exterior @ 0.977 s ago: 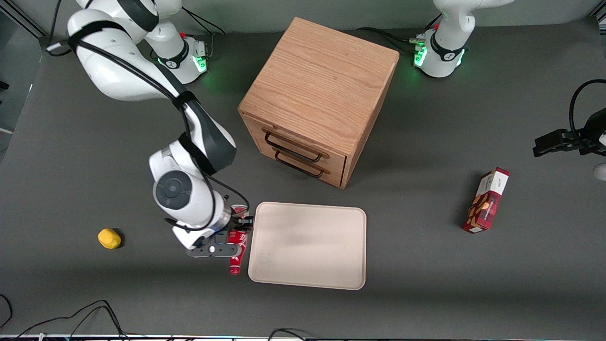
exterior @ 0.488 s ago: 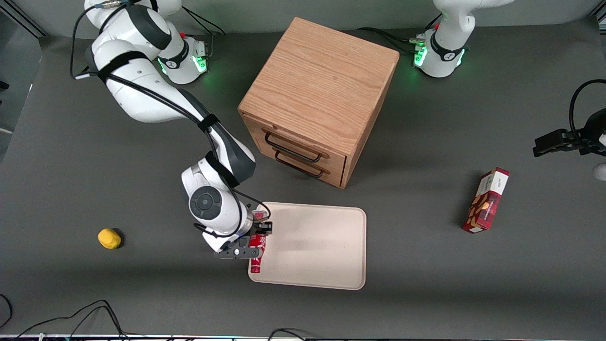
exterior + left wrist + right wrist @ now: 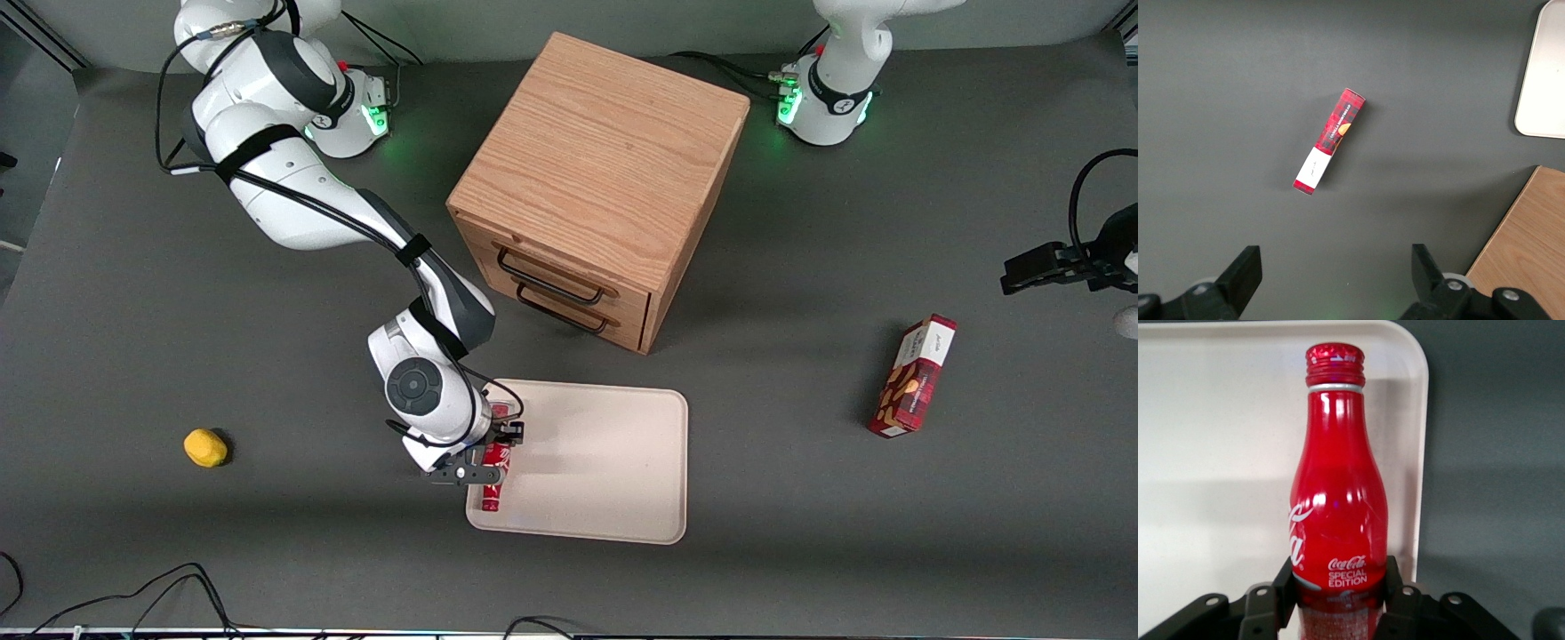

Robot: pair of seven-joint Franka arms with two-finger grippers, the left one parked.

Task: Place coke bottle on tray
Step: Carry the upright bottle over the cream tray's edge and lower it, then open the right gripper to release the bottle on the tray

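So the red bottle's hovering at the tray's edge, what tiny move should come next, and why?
Probably lower it and let go. The pincer is shut on the coke bottle, which lies crosswise over the tray, just inside the rim at the working arm's end. Nudging it a little toward the tray's middle first might be safer, since the rim is close.

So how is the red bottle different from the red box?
The coke bottle is round with a narrow neck and cap; the snack box is a flat-sided rectangle. The bottle is gripped by the end effector over the tray; the box lies alone on the table toward the parked arm's end. The bottle is plain red with white script; the box is plaid. Both are red.
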